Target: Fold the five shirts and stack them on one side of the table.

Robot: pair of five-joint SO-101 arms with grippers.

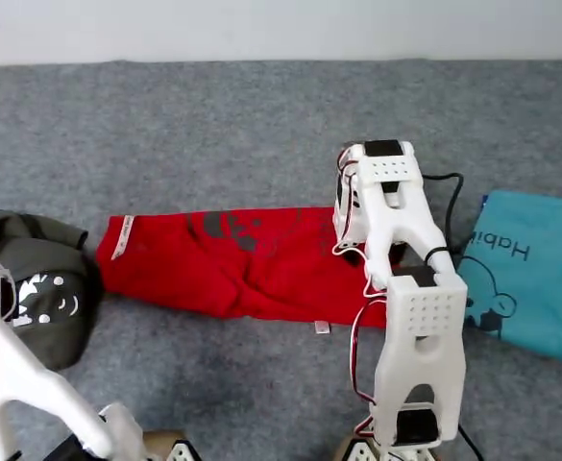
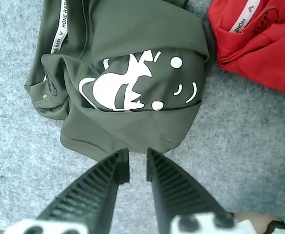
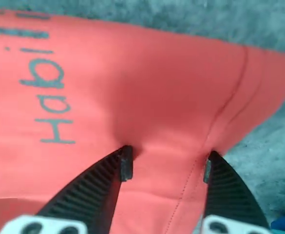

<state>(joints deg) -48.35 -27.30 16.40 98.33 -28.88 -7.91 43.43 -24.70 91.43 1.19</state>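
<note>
High view: red shirt (image 1: 232, 269) lies sideways, collar toward olive shirt (image 1: 40, 279).

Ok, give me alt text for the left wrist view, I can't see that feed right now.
The left gripper, fingers a narrow gap apart and holding nothing, is just short of the hem of a crumpled dark green shirt with a white cartoon print. The shirt lies on the grey carpeted table, with a red shirt close beside it.
</note>
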